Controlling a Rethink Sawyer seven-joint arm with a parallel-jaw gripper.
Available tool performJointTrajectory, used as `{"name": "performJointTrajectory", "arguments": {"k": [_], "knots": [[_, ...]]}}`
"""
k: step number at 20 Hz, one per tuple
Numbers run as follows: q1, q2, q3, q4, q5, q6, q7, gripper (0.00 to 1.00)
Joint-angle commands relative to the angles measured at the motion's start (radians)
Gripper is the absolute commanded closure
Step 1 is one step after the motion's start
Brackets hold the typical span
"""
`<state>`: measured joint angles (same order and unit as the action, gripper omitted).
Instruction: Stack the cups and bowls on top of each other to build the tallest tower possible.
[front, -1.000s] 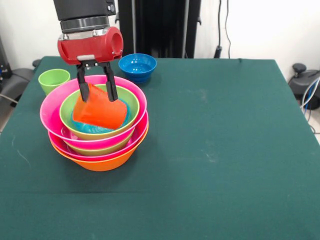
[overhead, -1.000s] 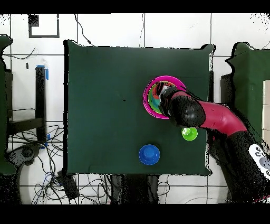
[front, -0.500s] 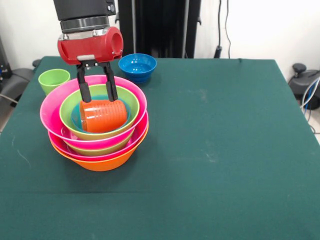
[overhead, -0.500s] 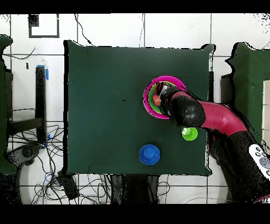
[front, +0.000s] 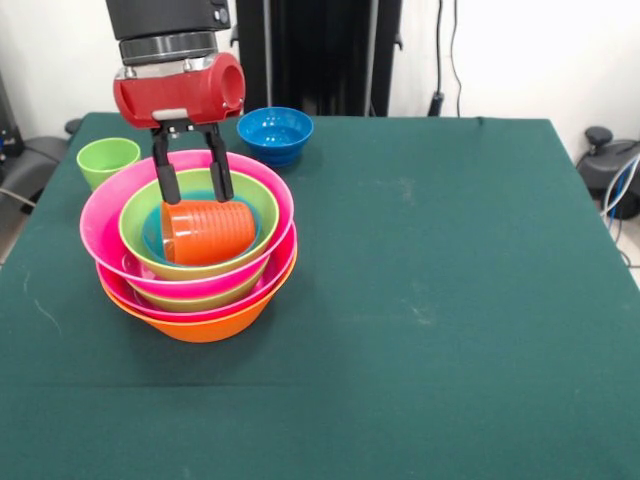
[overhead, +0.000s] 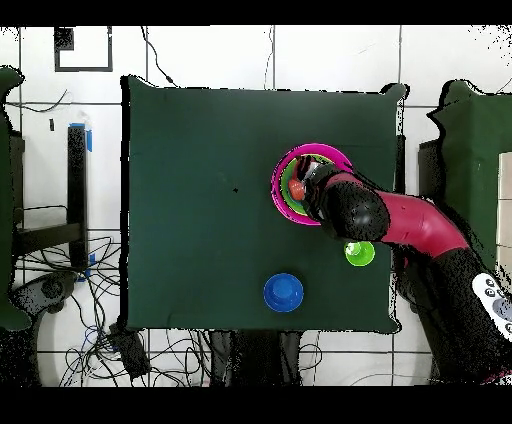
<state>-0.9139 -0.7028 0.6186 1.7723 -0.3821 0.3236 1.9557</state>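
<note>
Here a dark green cloth tabletop (front: 450, 300) fills the view, white wall and black posts behind it. The end effector (front: 190, 192) hangs over the tower (front: 190, 290), its 2 black fingers (front: 165, 175) spread apart, empty, tips just above the glossy orange-red plastic cup (front: 207, 231). That cup lies on its side in the top green bowl (front: 135, 225), over a light blue bowl (front: 152, 235), nested in pink and orange bowls. A light green cup (front: 105, 160) and a small dark blue bowl (front: 275, 133) stand apart.

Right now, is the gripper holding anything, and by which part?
Nothing is held. The gripper hangs open just above the orange-red cup, which lies on its side in the top green bowl of the tower; the jaws straddle no part of it.
</note>
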Motion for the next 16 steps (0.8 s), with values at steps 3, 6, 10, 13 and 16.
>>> {"name": "performJointTrajectory", "arguments": {"k": [3,6,10,13,16], "knots": [[0.033,-0.005,-0.042,0.054,-0.085,0.089,-0.067,0.00],[0.025,0.013,-0.040,0.031,-0.100,0.087,-0.091,0.00],[0.007,0.042,-0.032,0.005,-0.119,0.086,-0.128,0.00],[-0.002,0.054,-0.026,-0.001,-0.124,0.085,-0.142,0.00],[-0.006,0.073,-0.018,-0.003,-0.129,0.071,-0.144,0.00]]}}
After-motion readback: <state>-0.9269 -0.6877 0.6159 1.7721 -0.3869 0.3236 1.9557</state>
